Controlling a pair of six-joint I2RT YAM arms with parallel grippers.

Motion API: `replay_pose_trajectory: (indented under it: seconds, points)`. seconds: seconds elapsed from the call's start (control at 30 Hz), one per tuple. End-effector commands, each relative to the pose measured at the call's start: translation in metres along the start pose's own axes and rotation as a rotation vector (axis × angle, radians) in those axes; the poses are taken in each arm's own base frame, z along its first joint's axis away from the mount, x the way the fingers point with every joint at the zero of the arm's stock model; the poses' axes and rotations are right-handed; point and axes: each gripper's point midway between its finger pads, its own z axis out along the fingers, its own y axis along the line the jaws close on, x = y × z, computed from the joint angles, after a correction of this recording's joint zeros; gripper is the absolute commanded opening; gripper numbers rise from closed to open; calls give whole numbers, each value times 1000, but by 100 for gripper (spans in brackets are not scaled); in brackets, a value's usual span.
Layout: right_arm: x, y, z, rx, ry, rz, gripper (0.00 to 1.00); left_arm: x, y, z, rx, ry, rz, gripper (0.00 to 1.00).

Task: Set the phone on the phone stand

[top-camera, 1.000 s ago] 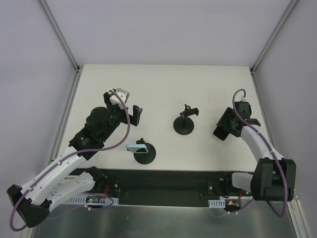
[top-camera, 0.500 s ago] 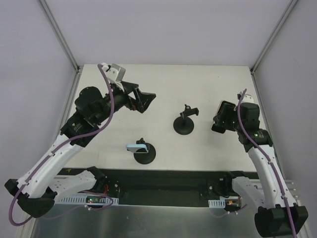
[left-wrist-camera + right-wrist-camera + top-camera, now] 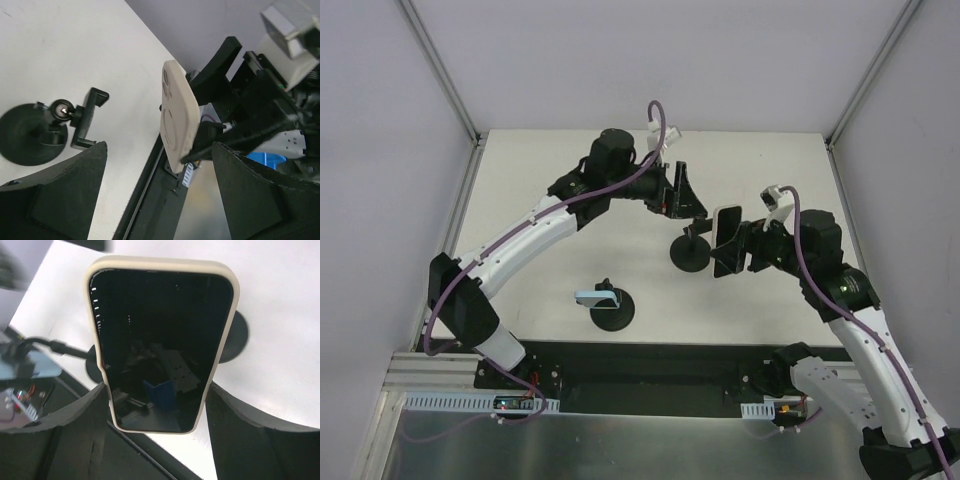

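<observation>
My right gripper (image 3: 745, 246) is shut on the phone (image 3: 727, 240), gripping its long edges and holding it upright just right of the phone stand (image 3: 691, 250). In the right wrist view the phone (image 3: 160, 340) shows a dark screen in a cream case, with its lower sides between my fingers (image 3: 75, 435). The black phone stand (image 3: 31, 135) has a round base and an empty clamp (image 3: 89, 120). My left gripper (image 3: 685, 195) hovers just behind the stand, open and holding nothing. The left wrist view shows the phone's beige back (image 3: 176, 115) beyond its spread jaws.
A second black stand (image 3: 611, 310) carrying a light blue object (image 3: 596, 297) sits near the table's front left. A black rail (image 3: 650, 365) runs along the near edge. Metal frame posts (image 3: 440, 70) rise at the table's back corners.
My left arm swung from the left side of the table to the far middle, behind the stand. My right gripper carried the phone leftward up to the stand.
</observation>
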Motion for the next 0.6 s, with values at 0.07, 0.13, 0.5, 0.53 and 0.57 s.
replay_pose_trajectory:
  seconds: [0.07,0.13,0.5,0.53,0.57]
  points:
    - [-14,53,-15,-198,-89,-187,0,8,-58,8,180,67,43,84]
    - [-11,58,-14,-206,-80,-214,1,18,-59,13,193,100,37,82]
    - [-10,62,-7,-136,-70,-290,0,50,-25,20,55,149,76,56]
    - [-7,60,-4,-123,-52,-298,1,53,-21,19,38,158,73,55]
    - [-8,61,-4,-118,-53,-305,0,54,-19,19,28,158,84,54]
